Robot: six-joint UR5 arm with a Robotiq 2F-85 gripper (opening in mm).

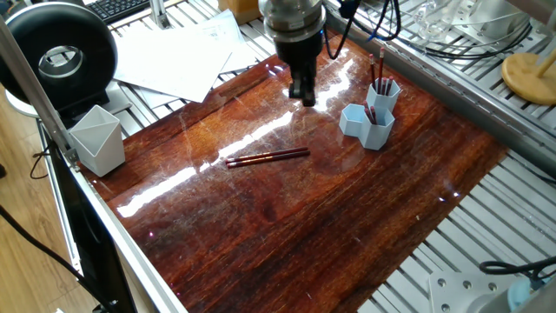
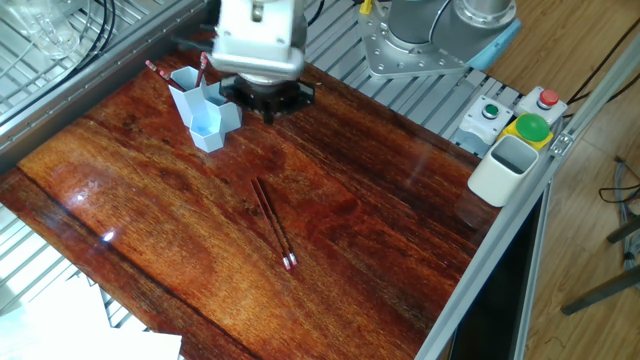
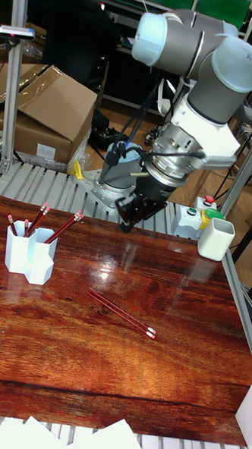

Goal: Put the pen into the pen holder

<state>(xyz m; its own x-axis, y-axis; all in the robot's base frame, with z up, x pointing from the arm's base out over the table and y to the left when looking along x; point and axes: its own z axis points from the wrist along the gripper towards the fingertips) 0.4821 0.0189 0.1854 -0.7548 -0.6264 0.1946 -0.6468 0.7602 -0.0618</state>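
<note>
Pencils [image 1: 267, 157], two red-brown ones with pale eraser tips, lie side by side and touching on the glossy wooden table [image 1: 347, 226], well apart from the light blue pen holder [image 1: 371, 116]. These serve as the task's pens. The holder already has several like them standing in its hexagonal tubes. The gripper [image 1: 301, 89] hangs in the air roughly above the lying pair and carries nothing visible; its jaws are pressed together. From the gripper the pair lies roughly straight below. In the tall fixed view their long axis runs obliquely across the grain, one end pointing roughly back at the holder [image 3: 30, 254]. My judgement: the jaws should close across that axis.
</note>
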